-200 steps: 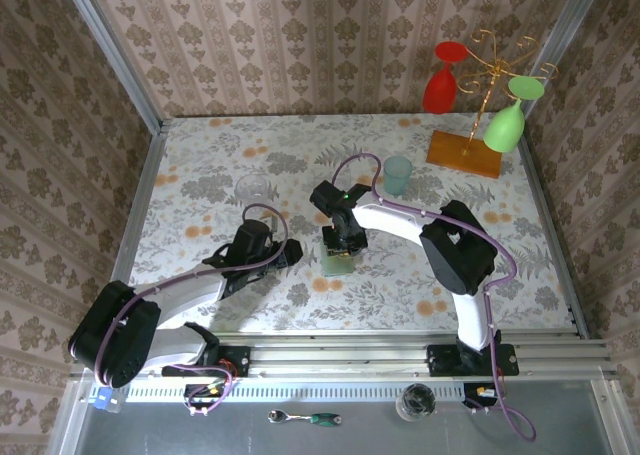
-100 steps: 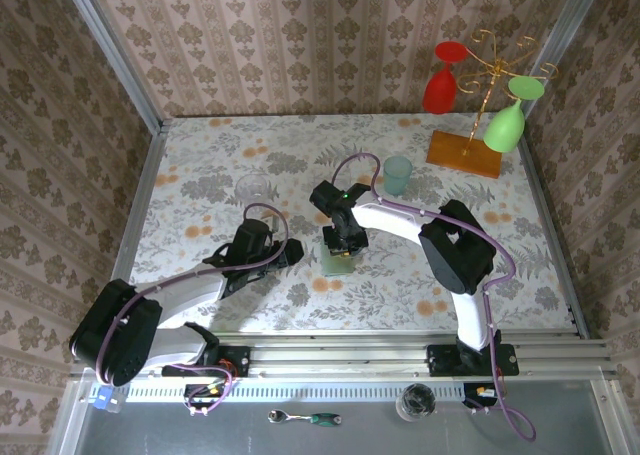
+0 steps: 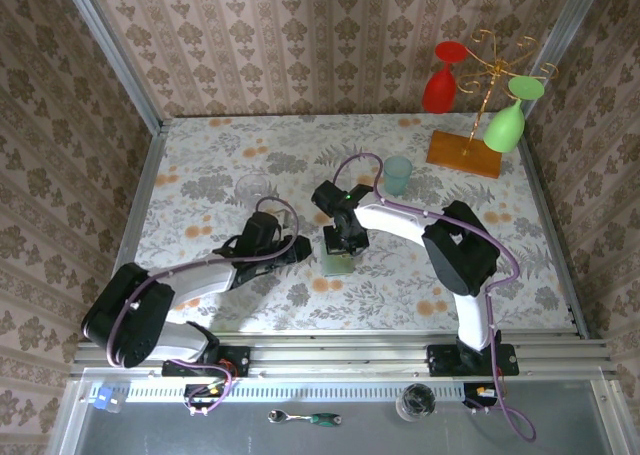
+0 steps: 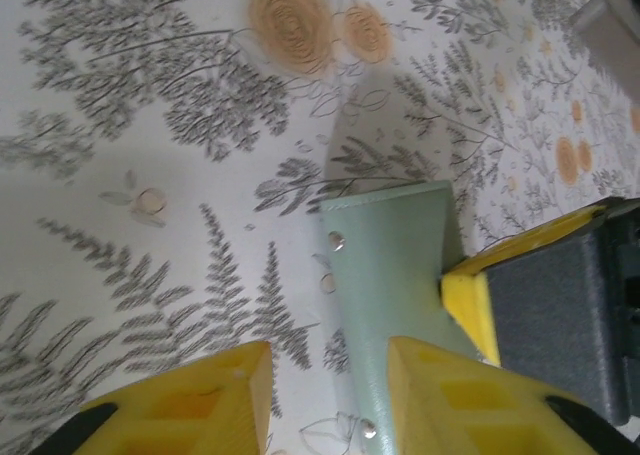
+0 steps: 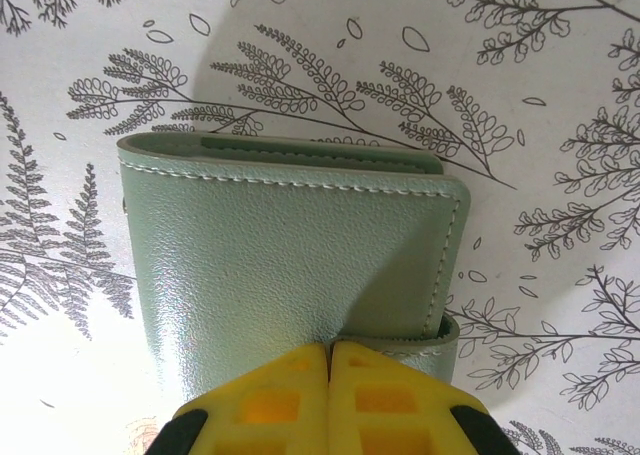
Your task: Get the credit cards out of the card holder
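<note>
On the left of the flower-printed tabletop (image 3: pixel 200 165) stands a clear glass tumbler (image 3: pixel 252 188). Nearer the middle, the left gripper (image 4: pixel 325 360) hangs low with its yellow fingers spread apart, one fingertip over the long edge of the small pale sage-green folding card holder (image 4: pixel 395 275). That card holder lies flat and folded shut on the table's centre, its snap studs showing. The right gripper (image 5: pixel 330 360) has its yellow fingertips pressed together, touching the holder's strap. Farther right are a pale teal translucent cup (image 3: pixel 398 174) and a gold wire stand (image 3: pixel 480 95) hung with red and green goblets.
</note>
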You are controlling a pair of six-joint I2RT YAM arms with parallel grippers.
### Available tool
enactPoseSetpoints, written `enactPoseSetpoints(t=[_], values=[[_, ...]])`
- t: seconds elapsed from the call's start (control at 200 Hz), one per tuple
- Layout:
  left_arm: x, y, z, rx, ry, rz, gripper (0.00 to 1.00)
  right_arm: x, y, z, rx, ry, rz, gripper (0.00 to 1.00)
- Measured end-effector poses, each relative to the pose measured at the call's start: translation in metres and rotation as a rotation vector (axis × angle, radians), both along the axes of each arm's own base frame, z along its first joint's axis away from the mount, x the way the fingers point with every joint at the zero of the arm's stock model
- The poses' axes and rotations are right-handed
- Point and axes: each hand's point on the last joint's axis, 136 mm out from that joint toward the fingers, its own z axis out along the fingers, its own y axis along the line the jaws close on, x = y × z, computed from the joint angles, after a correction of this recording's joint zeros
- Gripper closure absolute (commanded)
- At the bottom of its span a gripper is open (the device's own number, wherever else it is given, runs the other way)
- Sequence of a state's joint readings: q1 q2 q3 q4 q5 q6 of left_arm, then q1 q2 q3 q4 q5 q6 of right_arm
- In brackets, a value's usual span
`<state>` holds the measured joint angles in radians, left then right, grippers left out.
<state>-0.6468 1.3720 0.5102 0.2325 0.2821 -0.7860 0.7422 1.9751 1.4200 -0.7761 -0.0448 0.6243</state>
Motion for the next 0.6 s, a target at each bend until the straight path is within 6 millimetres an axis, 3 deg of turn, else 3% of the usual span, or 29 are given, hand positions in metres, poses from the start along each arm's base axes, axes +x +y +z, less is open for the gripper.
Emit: enactPoseSetpoints(t=[0.23, 0.38, 0.6], values=[[0.005, -0.020, 0.003, -0.045, 0.035, -0.055, 0.90, 0.000, 0.001, 0.001, 0.093, 0.008, -0.040, 1.00], [0.004, -0.023, 0.000, -0.065, 0.067, -0.065, 0.99, 0.004, 0.015, 0.004, 0.194, 0.025, -0.079, 1.00], [0.012, -0.017, 0.004, -0.114, 0.097, -0.027, 1.00, 0.010, 0.035, 0.007, 0.305, 0.025, -0.123, 1.00]])
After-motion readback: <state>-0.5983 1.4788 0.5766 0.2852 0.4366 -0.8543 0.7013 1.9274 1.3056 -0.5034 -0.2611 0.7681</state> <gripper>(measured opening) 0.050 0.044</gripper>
